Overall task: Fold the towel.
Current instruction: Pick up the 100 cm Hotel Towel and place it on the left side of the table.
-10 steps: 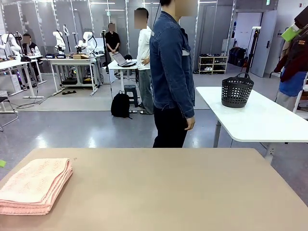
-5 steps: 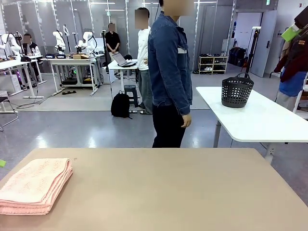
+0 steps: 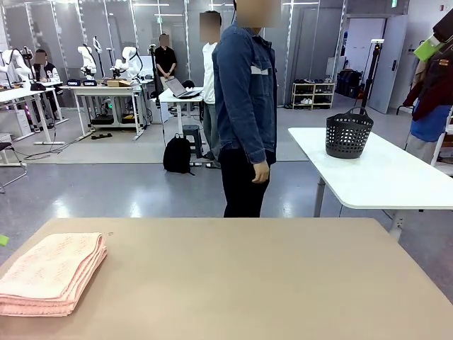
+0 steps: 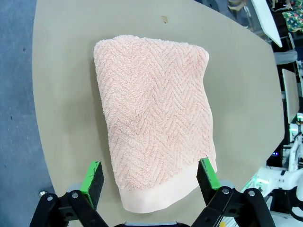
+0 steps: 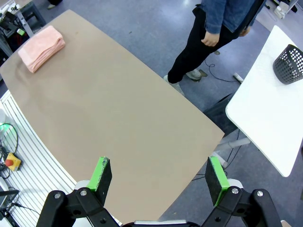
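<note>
The towel (image 3: 51, 273) lies at the bench's (image 3: 269, 283) left end, near the robot's side, already doubled into a thick flat stack. The left tool (image 4: 150, 177) hangs low above it with jaws wide and nothing between them, the towel (image 4: 154, 120) sitting between the two green pads in that view, its plain band nearest the camera. If another fold is wanted, the better grip looks to be on that band edge: come straight down, pinch all layers together at a corner, and carry the edge over to the far side in one low arc so the layers do not slide apart. The stack looks soft and thick, so a shallow pinch may catch only the top layer.

The towel sits close to the bench's left edge and near edge, so a fold carried inward has more room. To the right the bench is bare wood. The right tool (image 5: 158, 177) hovers high with jaws spread, empty. The person (image 3: 244, 106) stands beyond the far edge, hands down, apart from the bench.
</note>
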Controlling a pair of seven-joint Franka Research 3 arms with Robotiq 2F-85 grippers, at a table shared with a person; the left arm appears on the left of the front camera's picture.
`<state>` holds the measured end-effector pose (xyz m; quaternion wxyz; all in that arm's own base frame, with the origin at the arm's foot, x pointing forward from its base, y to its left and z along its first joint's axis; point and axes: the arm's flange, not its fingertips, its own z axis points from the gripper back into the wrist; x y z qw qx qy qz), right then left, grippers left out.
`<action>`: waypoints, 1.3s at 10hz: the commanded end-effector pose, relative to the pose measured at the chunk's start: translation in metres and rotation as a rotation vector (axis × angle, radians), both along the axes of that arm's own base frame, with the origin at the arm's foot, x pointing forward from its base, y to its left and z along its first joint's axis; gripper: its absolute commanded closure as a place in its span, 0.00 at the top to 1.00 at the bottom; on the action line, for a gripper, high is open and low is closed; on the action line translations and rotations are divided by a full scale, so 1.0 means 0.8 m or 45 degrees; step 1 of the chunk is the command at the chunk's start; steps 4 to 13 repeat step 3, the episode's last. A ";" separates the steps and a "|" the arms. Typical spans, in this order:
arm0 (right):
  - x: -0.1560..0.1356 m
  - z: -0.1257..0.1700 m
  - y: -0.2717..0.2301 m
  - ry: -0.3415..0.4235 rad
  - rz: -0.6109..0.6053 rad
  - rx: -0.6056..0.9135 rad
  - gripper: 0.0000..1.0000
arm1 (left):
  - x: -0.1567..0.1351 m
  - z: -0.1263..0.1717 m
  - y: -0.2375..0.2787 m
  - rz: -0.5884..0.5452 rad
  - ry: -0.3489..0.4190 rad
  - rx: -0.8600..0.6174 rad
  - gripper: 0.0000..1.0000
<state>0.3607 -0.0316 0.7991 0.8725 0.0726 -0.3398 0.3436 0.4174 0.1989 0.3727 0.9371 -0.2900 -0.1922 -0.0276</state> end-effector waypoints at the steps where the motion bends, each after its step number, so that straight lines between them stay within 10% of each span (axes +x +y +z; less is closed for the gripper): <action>1: 0.000 0.000 0.000 0.010 -0.002 -0.003 1.00 | 0.005 0.000 0.004 -0.006 -0.018 0.003 1.00; 13: 0.000 0.000 0.000 0.010 -0.002 -0.003 1.00 | 0.005 0.000 0.004 -0.006 -0.018 0.003 1.00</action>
